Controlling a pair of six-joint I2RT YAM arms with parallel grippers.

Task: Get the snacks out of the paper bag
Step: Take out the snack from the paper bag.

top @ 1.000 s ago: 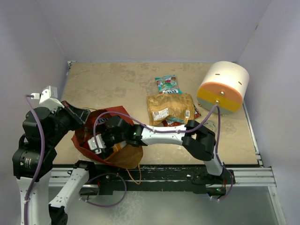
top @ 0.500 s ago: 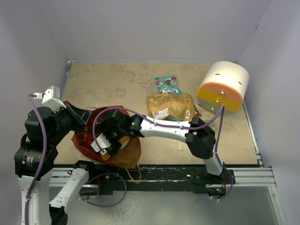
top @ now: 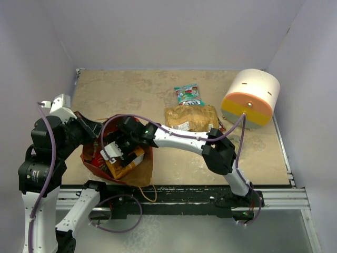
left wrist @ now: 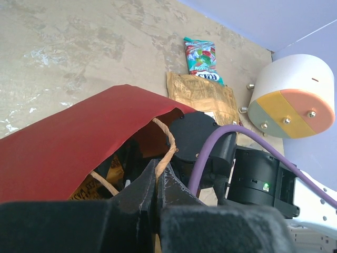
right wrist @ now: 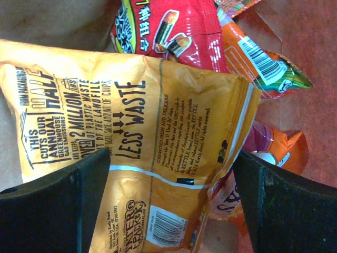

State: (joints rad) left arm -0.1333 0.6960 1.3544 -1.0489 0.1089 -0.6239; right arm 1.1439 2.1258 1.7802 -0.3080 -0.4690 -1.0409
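a red bag (left wrist: pixel 68 147) lay open at the near left of the table (top: pixel 126 92), and a white cylinder (top: pixel 250 98) stood at the far right. the right gripper (right wrist: pixel 171 158) was inside the bag, fingers spread wide either side of a yellow packet (right wrist: pixel 131 132), with a red packet (right wrist: pixel 168 31) and an orange packet (right wrist: pixel 263 63) just beyond. the left gripper (left wrist: pixel 157 176) was pinched tight on the bag's string handle (left wrist: pixel 167 142). a gold packet (top: pixel 191 120) and a smaller teal packet (top: pixel 188 95) lay mid-table, outside the bag.
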